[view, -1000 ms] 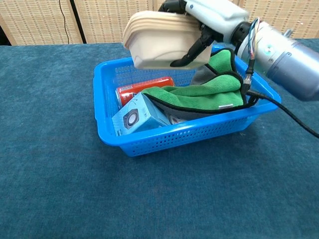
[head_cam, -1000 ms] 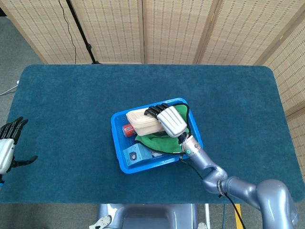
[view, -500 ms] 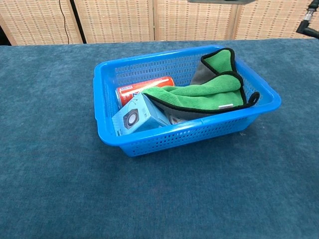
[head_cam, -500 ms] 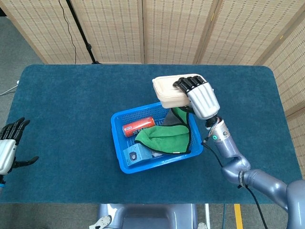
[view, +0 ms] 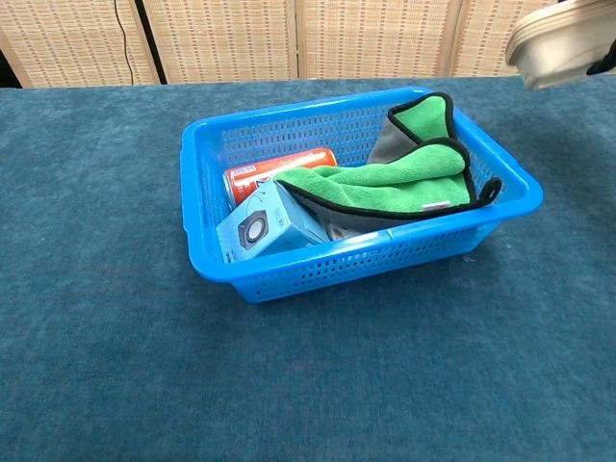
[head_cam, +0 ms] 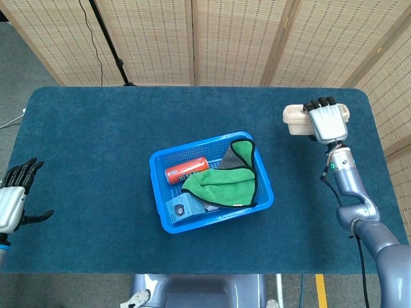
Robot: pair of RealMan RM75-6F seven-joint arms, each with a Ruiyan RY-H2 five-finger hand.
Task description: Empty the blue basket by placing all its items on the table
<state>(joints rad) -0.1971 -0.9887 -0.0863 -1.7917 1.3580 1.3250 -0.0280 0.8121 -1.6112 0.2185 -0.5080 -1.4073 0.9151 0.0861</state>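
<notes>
The blue basket (head_cam: 160,192) (view: 202,250) stands mid-table. Inside lie a red can (head_cam: 186,171) (view: 279,170), a green cloth (head_cam: 221,186) (view: 395,183) and a light blue box (head_cam: 183,208) (view: 265,226). My right hand (head_cam: 326,120) grips a beige lidded container (head_cam: 295,120) (view: 563,38) in the air over the far right of the table, well away from the basket. In the chest view only the container's edge shows at the top right. My left hand (head_cam: 14,199) hovers at the table's left edge, fingers spread, holding nothing.
The dark teal table (head_cam: 96,147) spreads wide around the basket. Woven screens (head_cam: 192,38) stand behind the far edge, with a black stand and cable (head_cam: 106,38) at the back left.
My right hand has carried the beige container up out of the basket and rightward to the table's far right corner. The left hand has hardly moved.
</notes>
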